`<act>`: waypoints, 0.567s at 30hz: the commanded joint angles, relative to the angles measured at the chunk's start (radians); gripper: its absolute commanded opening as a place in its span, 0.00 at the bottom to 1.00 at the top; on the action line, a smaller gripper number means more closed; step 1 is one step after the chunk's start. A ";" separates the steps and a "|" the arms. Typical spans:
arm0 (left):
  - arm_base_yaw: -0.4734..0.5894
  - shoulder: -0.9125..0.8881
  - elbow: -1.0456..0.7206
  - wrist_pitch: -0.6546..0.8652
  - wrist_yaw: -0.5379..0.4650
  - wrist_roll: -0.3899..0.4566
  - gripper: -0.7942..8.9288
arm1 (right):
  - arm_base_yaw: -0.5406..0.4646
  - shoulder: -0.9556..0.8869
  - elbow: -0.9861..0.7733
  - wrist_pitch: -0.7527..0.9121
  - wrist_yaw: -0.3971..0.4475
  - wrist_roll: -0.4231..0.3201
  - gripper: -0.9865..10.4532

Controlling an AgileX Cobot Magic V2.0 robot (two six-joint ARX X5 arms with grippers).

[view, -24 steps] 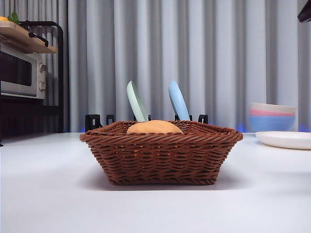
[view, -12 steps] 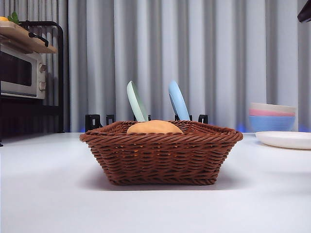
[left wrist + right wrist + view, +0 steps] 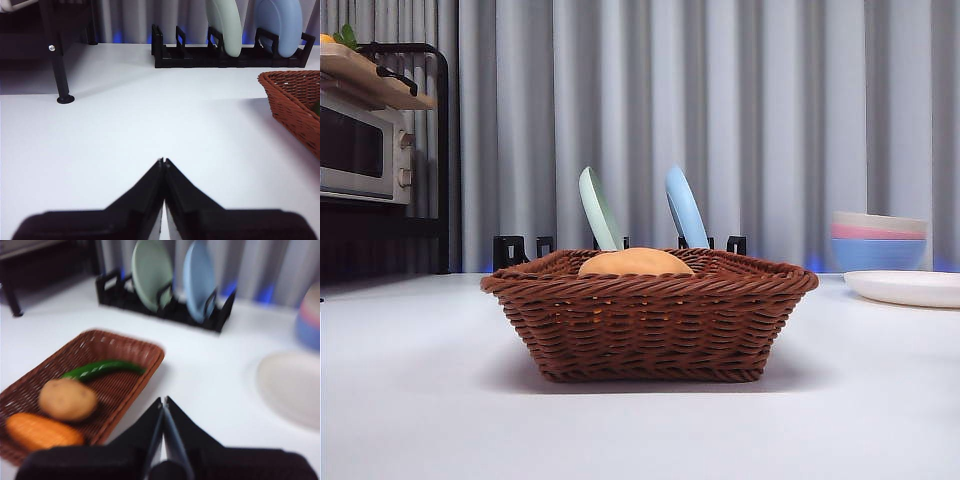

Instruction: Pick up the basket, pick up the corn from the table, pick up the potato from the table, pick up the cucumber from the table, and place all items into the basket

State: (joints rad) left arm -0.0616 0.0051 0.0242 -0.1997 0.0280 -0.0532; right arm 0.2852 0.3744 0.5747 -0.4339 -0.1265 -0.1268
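Observation:
The dark reddish-brown woven basket (image 3: 650, 315) stands on the white table in the front view; its corner shows in the left wrist view (image 3: 295, 97). In the right wrist view the basket (image 3: 125, 347) holds the orange-yellow corn (image 3: 40, 432), the tan potato (image 3: 67, 399) and the green cucumber (image 3: 100, 368). In the front view only the potato's top (image 3: 635, 263) rises above the rim. My right gripper (image 3: 163, 402) is shut and empty, above the table beside the basket. My left gripper (image 3: 162, 161) is shut and empty, over bare table apart from the basket.
A black rack (image 3: 620, 245) with a green plate (image 3: 598, 208) and a blue plate (image 3: 685, 207) stands behind the basket. Stacked bowls (image 3: 880, 240) and a white plate (image 3: 905, 287) sit at the right. A microwave (image 3: 365, 150) on a shelf stands at the left.
The black tip of an arm at the front view's top right corner has gone out of view. The basket and its contents have not moved.

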 commanded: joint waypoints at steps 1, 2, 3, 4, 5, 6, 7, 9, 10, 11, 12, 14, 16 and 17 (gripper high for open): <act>0.003 -0.002 -0.012 -0.004 0.000 -0.006 0.08 | -0.052 -0.086 -0.117 0.103 -0.031 -0.073 0.09; 0.003 -0.002 -0.012 -0.004 0.000 -0.006 0.08 | -0.068 -0.124 -0.157 0.132 -0.029 -0.073 0.09; 0.003 -0.002 -0.012 -0.004 -0.001 -0.006 0.08 | -0.084 -0.160 -0.195 0.153 -0.029 -0.073 0.09; 0.003 -0.002 -0.012 -0.004 -0.001 -0.006 0.08 | -0.098 -0.187 -0.227 0.167 -0.032 -0.070 0.09; 0.003 -0.002 -0.012 -0.004 -0.001 -0.006 0.08 | -0.113 -0.214 -0.261 0.176 -0.032 -0.052 0.09; 0.003 -0.002 -0.012 -0.004 0.000 -0.006 0.08 | -0.126 -0.237 -0.292 0.181 -0.032 -0.025 0.09; 0.003 -0.002 -0.012 -0.004 0.000 -0.006 0.08 | -0.134 -0.254 -0.315 0.181 -0.031 0.001 0.09; 0.003 -0.002 -0.012 -0.004 0.000 -0.006 0.08 | -0.150 -0.279 -0.363 0.185 -0.024 0.038 0.09; 0.003 -0.002 -0.012 -0.004 0.000 -0.006 0.08 | -0.156 -0.290 -0.385 0.188 -0.025 0.045 0.09; 0.003 -0.002 -0.012 -0.004 -0.001 -0.006 0.08 | -0.159 -0.298 -0.404 0.194 -0.030 0.052 0.09; 0.003 -0.002 -0.012 -0.004 -0.001 -0.006 0.08 | -0.160 -0.304 -0.422 0.204 -0.032 0.063 0.09; 0.003 -0.002 -0.012 -0.004 0.000 -0.006 0.08 | -0.160 -0.315 -0.448 0.229 -0.031 0.089 0.09; 0.003 -0.002 -0.012 -0.004 0.000 -0.006 0.08 | -0.161 -0.325 -0.462 0.235 -0.032 0.093 0.09; 0.003 -0.002 -0.012 -0.004 -0.001 -0.006 0.08 | -0.161 -0.328 -0.467 0.235 -0.032 0.093 0.09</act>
State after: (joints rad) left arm -0.0616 0.0051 0.0242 -0.1997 0.0269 -0.0536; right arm 0.1249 0.0525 0.1192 -0.2108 -0.1574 -0.0574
